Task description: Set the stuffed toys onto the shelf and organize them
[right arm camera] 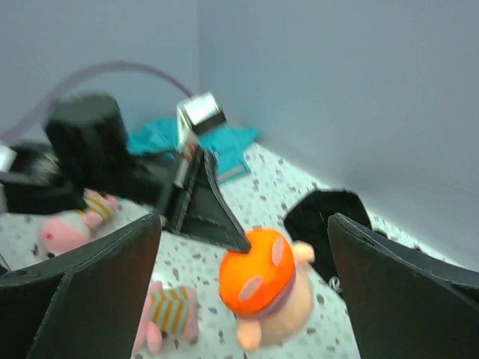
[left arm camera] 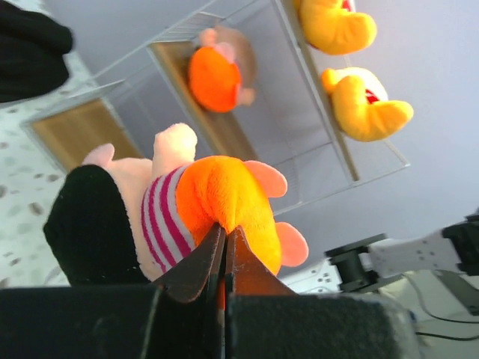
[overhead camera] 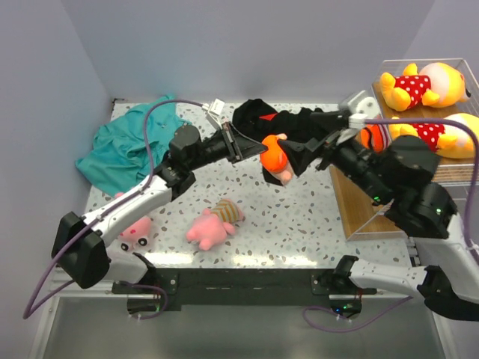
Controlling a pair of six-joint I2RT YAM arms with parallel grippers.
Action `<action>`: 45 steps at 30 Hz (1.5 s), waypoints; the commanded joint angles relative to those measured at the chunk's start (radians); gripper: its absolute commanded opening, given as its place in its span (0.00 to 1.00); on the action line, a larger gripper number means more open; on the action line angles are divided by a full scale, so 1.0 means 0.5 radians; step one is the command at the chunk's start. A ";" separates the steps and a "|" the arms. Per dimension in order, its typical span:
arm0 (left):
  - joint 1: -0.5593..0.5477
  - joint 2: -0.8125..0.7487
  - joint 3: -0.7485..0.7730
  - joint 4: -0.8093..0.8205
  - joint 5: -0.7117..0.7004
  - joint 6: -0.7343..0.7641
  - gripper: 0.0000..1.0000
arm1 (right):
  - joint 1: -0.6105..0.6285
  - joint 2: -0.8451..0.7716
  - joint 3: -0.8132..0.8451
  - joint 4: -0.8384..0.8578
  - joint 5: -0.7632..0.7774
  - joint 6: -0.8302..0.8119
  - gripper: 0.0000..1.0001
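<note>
My left gripper (overhead camera: 245,146) (left arm camera: 224,228) is shut on the orange bottoms of a black-haired doll (overhead camera: 274,155) (left arm camera: 161,224) in a pink striped top, which hangs above the table's middle. My right gripper (overhead camera: 298,142) (right arm camera: 243,232) stands open above and short of that doll (right arm camera: 266,288) without touching it. The shelf (overhead camera: 352,202) (left arm camera: 71,131) is at the right. Two yellow bears (overhead camera: 419,86) (left arm camera: 367,105) lie on its upper tiers and another doll (overhead camera: 372,138) (left arm camera: 217,75) lies on a lower board. Two pink pigs (overhead camera: 213,221) (overhead camera: 135,232) lie on the table near the front left.
A teal polo shirt (overhead camera: 131,142) (right arm camera: 224,138) is crumpled at the back left. A black garment (overhead camera: 258,112) (right arm camera: 322,221) lies at the back middle, just behind the held doll. Grey walls close in the table on the left and at the back.
</note>
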 commanded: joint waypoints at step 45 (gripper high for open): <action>-0.786 1.822 1.211 2.475 -0.534 -1.474 0.00 | 0.000 -0.335 0.358 -0.027 -0.273 -0.126 0.99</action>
